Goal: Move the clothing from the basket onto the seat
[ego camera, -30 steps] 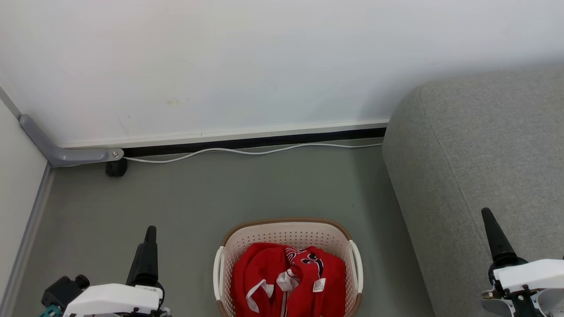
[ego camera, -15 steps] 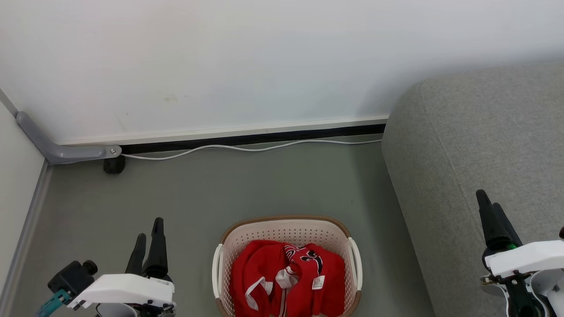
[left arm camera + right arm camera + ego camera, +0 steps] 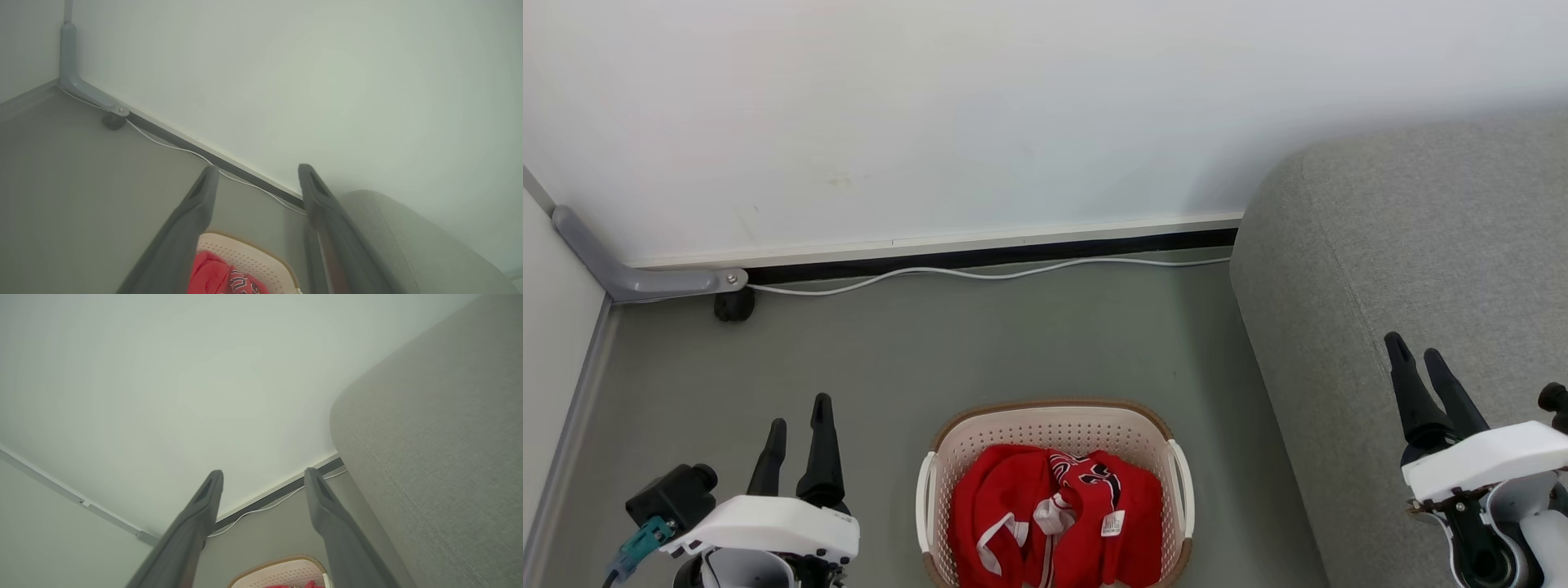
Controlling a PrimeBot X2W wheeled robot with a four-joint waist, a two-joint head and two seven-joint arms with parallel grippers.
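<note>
Red jerseys, the clothing, lie heaped inside the basket, with none yet on the seat just right of the basket. The left gripper, left of the basket, and the right gripper, over the seat, both stand spread and empty. The reach has barely begun: one arm must next swing over the basket and descend. A second ago each gripper sat lower, edge-on.

One cream perforated plastic basket, one heap of bright red jerseys, one light-grey fabric sofa, one white floor cable, left gripper and right gripper, two dark fingers each.
</note>
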